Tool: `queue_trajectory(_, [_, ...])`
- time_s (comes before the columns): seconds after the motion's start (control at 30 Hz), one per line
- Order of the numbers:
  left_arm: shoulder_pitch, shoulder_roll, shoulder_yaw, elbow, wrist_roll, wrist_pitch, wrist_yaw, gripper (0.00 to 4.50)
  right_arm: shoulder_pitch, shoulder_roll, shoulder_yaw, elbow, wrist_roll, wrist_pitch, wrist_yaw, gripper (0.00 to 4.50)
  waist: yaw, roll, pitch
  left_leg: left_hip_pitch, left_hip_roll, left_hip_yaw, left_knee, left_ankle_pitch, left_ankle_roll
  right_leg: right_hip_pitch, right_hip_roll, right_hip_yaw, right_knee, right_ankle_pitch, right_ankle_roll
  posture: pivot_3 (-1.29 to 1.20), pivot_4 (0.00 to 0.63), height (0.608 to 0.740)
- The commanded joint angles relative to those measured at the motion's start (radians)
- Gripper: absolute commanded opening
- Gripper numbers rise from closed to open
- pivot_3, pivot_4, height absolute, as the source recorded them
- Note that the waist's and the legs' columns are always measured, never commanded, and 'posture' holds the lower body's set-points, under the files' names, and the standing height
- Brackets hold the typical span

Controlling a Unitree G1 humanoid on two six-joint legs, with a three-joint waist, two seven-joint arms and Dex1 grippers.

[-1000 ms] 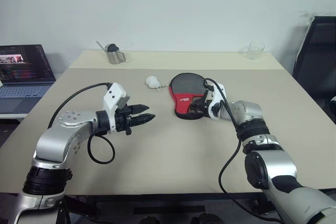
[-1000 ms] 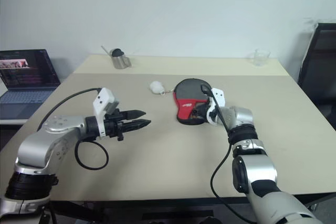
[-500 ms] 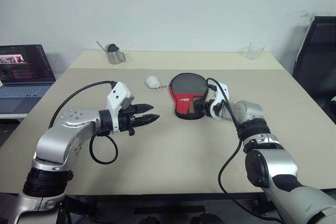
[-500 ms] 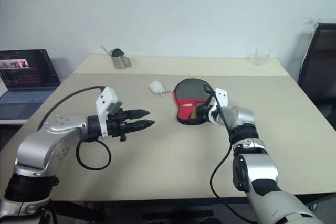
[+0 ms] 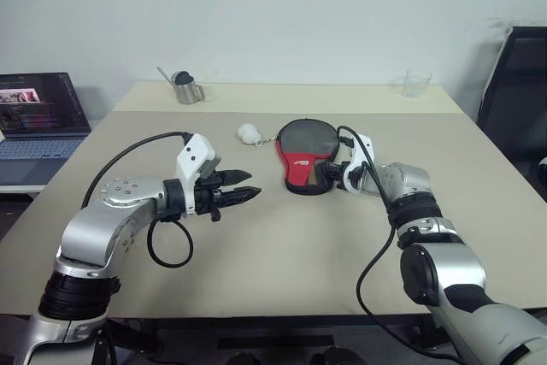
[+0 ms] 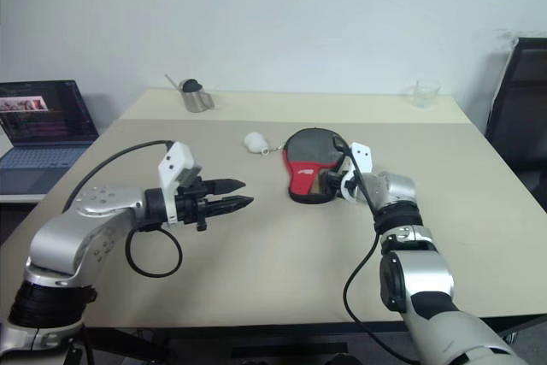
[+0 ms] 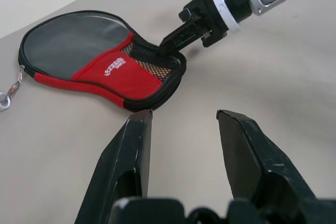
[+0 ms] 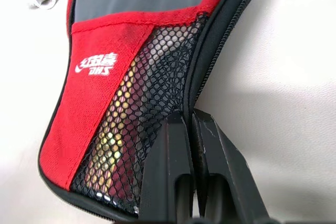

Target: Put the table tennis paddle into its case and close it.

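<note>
Indoors, beige table [image 5: 282, 237], white wall [image 5: 299, 14]

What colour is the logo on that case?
White, on the case's red lower part; the right wrist view shows it best.

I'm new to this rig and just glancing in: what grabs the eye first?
The paddle-shaped black and red zip case lying mid-table, with the right gripper pinched shut on the edge at its mesh-pocket end. The left gripper hovers open over bare table beside it, and a small white ball lies near the case's round end.
</note>
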Motion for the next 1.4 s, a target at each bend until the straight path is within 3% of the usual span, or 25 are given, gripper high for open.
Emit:
queue_trajectory(0.03, [-0.022, 0.013, 0.006, -0.018, 0.001, -0.021, -0.005, 2.14, 0.053, -0.025, 0.07, -0.167, 0.016, 0.131, 0.082, 0.02, 0.0, 0.0, 0.0, 0.0, 0.0, 0.0, 0.0, 0.0, 0.0, 0.0, 0.0, 0.0, 0.0, 0.0, 0.0, 0.0, 0.15, 0.74])
queue_trajectory(0.23, [-0.036, 0.023, 0.002, 0.012, 0.003, -0.036, -0.035, 2.14, 0.204, -0.086, 0.167, -0.523, 0.068, 0.38, 0.155, 0.02, 0.001, 0.0, 0.0, 0.0, 0.0, 0.0, -0.001, 0.0, 0.0, 0.0, 0.0, 0.0, -0.001, 0.0, 0.0, 0.0, 0.15, 0.74])
queue_trajectory(0.63, [-0.126, 0.023, -0.063, 0.129, 0.047, -0.099, -0.125, 2.14, 0.466, -0.188, 0.252, -0.995, 0.18, 0.682, 0.212, 0.02, 0.003, 0.0, 0.0, 0.0, 0.0, 0.0, -0.001, 0.0, 0.0, 0.0, 0.0, -0.001, -0.002, -0.001, 0.0, 0.0, 0.15, 0.74])
queue_trajectory(1.1, [-0.238, -0.033, -0.156, 0.267, 0.095, -0.167, -0.218, 2.14, 0.688, -0.337, 0.274, -1.29, 0.438, 0.697, 0.221, 0.02, 0.003, 0.0, 0.0, 0.0, 0.0, -0.001, -0.001, -0.001, 0.0, 0.001, 0.0, -0.001, -0.004, -0.001, 0.0, 0.0, 0.15, 0.74])
queue_trajectory(1.4, [-0.261, -0.053, -0.166, 0.306, 0.119, -0.193, -0.248, 2.14, 0.77, -0.392, 0.262, -1.373, 0.525, 0.697, 0.203, 0.02, 0.003, -0.001, 0.0, 0.0, 0.0, -0.001, -0.001, -0.001, 0.0, 0.001, 0.0, -0.002, -0.004, -0.001, 0.0, 0.0, 0.15, 0.74])
